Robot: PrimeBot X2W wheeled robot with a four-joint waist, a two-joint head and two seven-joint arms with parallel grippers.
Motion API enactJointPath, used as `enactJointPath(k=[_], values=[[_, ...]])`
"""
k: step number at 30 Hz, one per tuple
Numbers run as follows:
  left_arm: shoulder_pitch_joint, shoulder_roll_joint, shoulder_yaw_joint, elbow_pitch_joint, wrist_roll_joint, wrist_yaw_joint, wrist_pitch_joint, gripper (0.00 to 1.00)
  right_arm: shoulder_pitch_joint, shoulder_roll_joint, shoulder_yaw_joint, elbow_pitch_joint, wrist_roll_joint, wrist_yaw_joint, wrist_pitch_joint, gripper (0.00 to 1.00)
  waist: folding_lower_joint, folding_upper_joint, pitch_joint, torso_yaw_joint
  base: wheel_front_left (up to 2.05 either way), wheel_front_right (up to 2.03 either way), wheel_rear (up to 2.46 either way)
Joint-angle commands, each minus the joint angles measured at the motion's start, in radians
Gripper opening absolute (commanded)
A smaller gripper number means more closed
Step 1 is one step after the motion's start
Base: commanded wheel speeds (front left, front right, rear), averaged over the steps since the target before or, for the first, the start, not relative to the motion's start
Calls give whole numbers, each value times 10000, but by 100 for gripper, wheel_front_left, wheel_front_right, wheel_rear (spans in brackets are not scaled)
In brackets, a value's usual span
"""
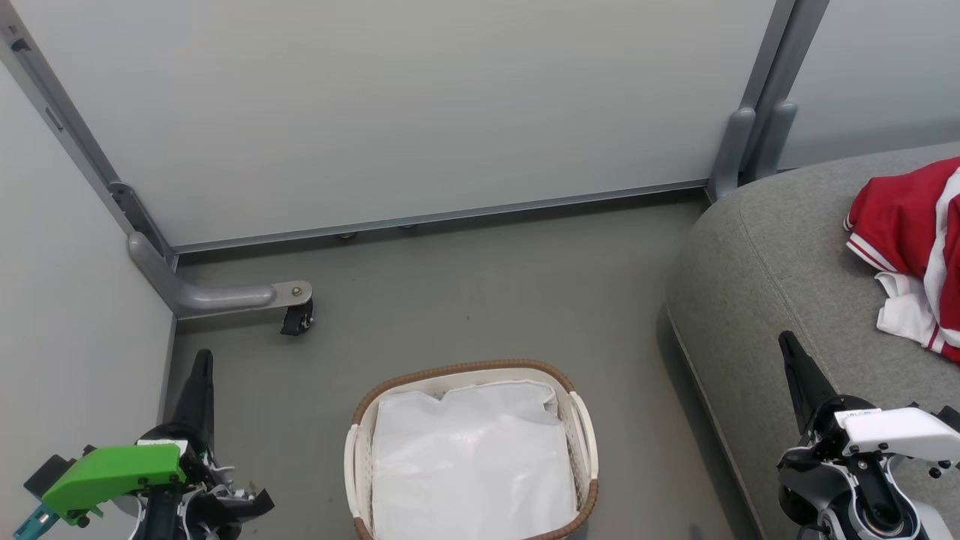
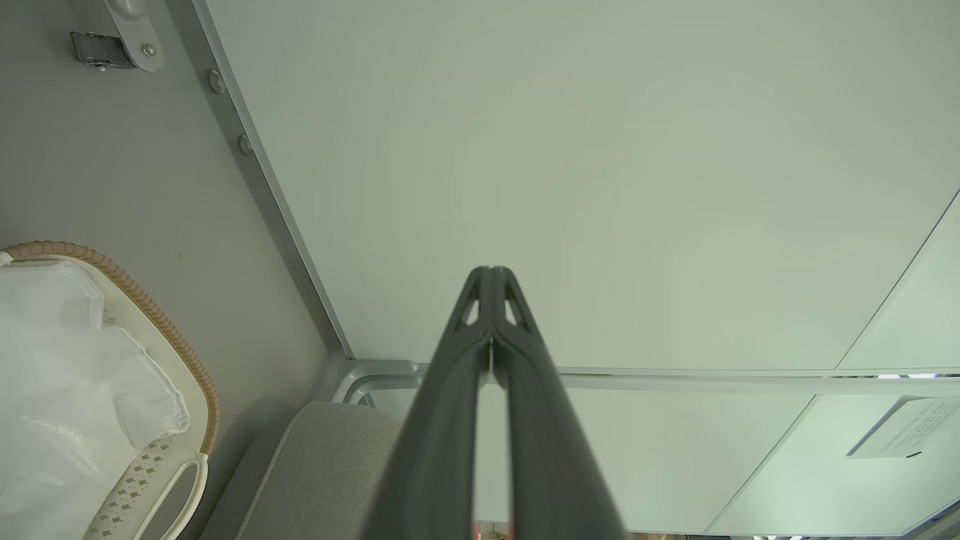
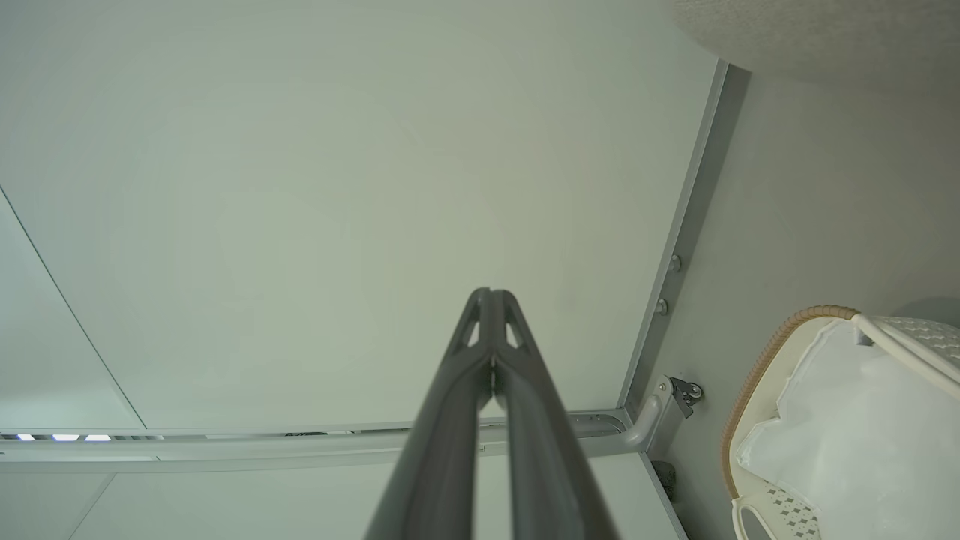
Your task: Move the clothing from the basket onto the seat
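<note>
Left fingers, right fingers closed; basket between, partition beyond, clothing on seat

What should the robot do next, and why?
Probably just rest the arms; the job looks done. The basket shows just its white liner, the red clothing lies on the seat, and the left tool and right tool are shut, empty.

The grey floor carries the basket at its near middle, upright, with a white liner spread inside. To the right, the grey sofa stands on the same floor, apart from the basket. Red and white clothing lies crumpled on the sofa. At the far left, a partition foot with 1 black wheel meets the floor.
</note>
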Motion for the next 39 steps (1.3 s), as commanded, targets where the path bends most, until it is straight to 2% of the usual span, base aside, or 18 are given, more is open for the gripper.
enactJointPath(k=[1,39], values=[[-108,66,20,-16,-33,-51,33,0,104,-63,-24,-36,31,0,14,0,0,0,0,0,0,0,0],[-108,66,19,-18,-34,-51,31,0,105,-63,-23,-36,31,0,13,0,0,0,0,0,0,0,0]])
